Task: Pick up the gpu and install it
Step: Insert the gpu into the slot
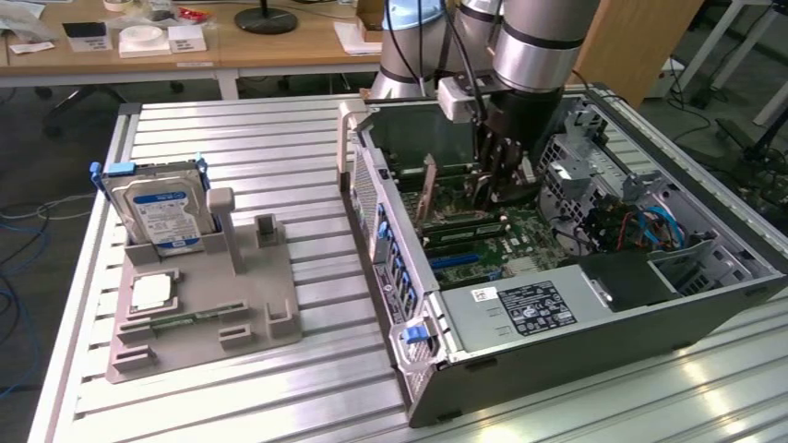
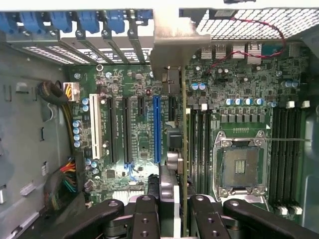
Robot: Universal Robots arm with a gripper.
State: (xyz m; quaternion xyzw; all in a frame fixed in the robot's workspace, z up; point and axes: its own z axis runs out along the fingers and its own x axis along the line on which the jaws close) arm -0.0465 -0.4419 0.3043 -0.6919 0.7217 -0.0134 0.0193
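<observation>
Grey metal all round you in the exterior view. Where does your arm stand?

Down inside the open computer case (image 1: 555, 305). Your gripper (image 1: 499, 180) hangs low over the motherboard (image 1: 493, 245), and the gpu (image 1: 431, 189) stands on edge between its fingers, reaching toward the exterior view's left. The hard drive (image 1: 154, 208) sits in the grey fixture (image 1: 203, 314) out on the table (image 1: 246, 138), well apart from your claw.

And through the wrist view, are you clenched on the card?

Yes. Your gripper (image 2: 172, 211) is clamped on the gpu (image 2: 185, 129). You see it edge-on, a thin line running away from the fingers (image 2: 144, 214) to its silvery bracket (image 2: 167, 50) at the case's wall.

So how does the long axis lie?

Parallel to the expansion slots. The blue slot (image 2: 157, 129) lies just beside the card, on the side away from the processor socket (image 2: 241, 164). The memory slots (image 2: 199, 144) lie between card and socket. You cannot tell whether the card's lower edge touches any slot.
</observation>
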